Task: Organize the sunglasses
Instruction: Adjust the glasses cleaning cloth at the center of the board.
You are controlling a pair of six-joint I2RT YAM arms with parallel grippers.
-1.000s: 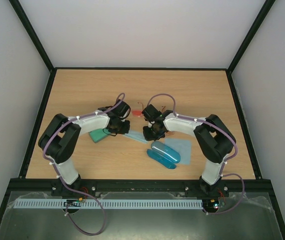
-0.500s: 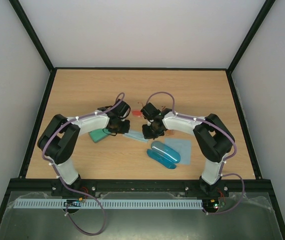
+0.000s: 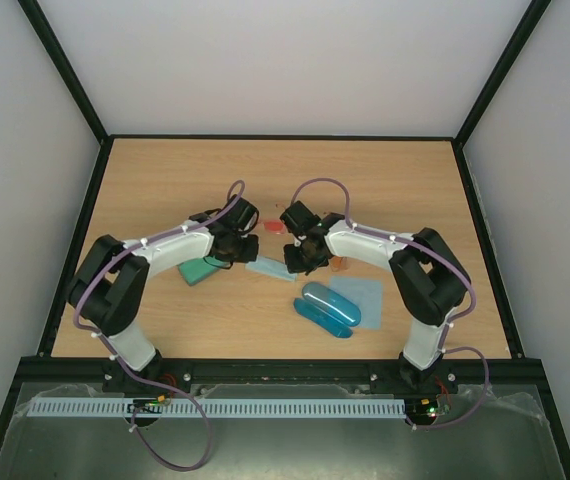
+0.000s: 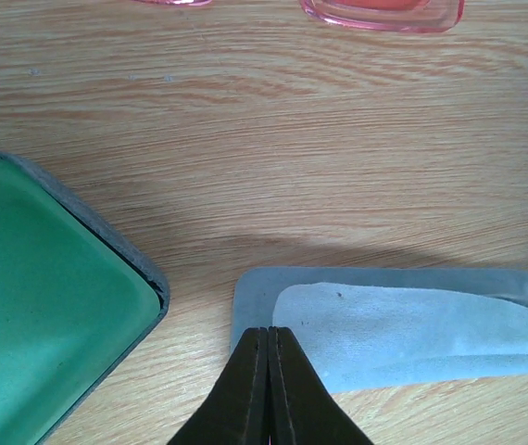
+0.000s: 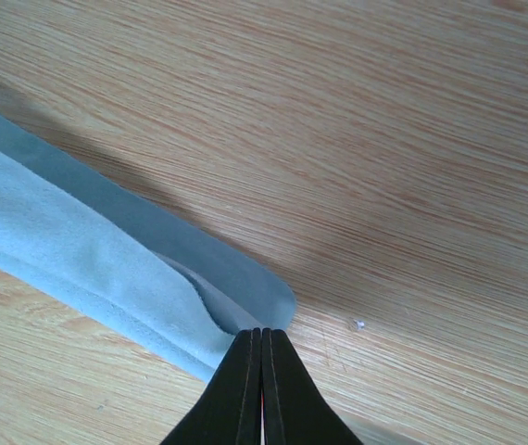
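On the wooden table both arms bend inward. The left gripper and right gripper meet opposite ends of a folded pale blue cloth. A green case lies to its left, and a blue case lies nearer, touching a second flat cloth. The red-pink sunglasses sit just beyond.

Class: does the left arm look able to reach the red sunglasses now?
Probably yes: the red sunglasses lie just beyond the left gripper across bare table, but it is shut above the cloth and must open first.
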